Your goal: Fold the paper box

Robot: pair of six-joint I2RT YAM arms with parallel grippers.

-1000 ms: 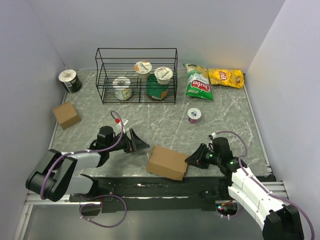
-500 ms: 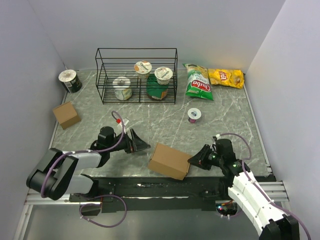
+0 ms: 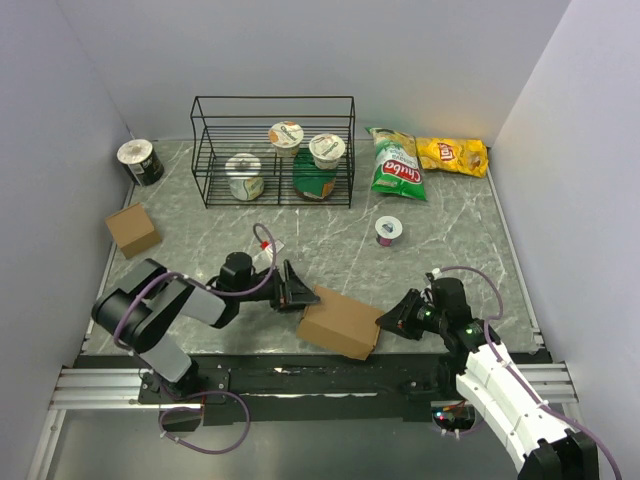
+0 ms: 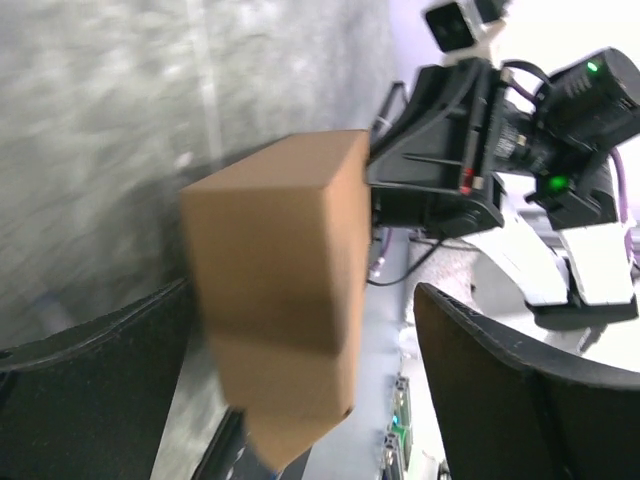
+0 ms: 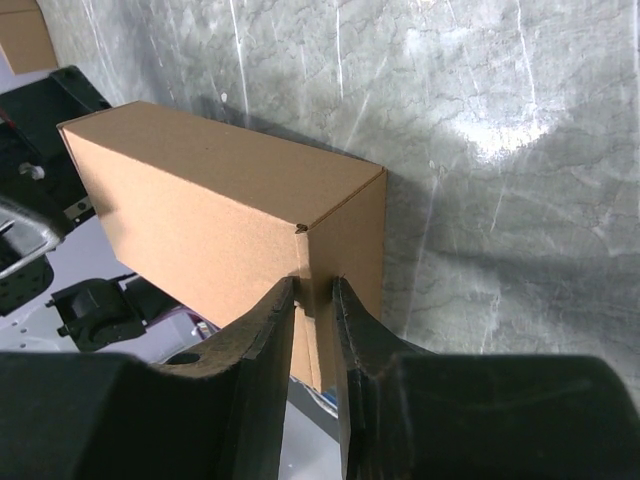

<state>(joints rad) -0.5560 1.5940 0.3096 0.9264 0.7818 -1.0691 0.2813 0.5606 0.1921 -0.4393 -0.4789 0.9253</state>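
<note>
**Carton pinched at its right end, left jaws wide at the other**

The box (image 3: 338,325) sits as a closed-looking oblong carton at the near middle of the table (image 3: 450,230), long axis running left to right and skewed a little. Whether its base lies flat on the marble I cannot tell.

The right gripper (image 5: 315,290) is drawn nearly together on a thin strip of cardboard at the box's right end, just below the top corner where the long side meets the end panel. It is a pinch on the wall only, not a hold across the body.

The left gripper (image 3: 298,295) stands spread wide at the left end. In its wrist view the end of the carton sits between the two fingers (image 4: 500,380). That view is blurred, so contact cannot be judged.

By its look the box is light and hollow. The panels are probably stiff, while the creases and flaps will likely give first. Plain cardboard should slide easily on the smooth marble, and held at one corner it can swing about that point. A hard squeeze across the broad faces would likely dent them. Better holds are likely the edges and end panels, with one end pinned while the other gripper presses a flap along its crease.
</note>
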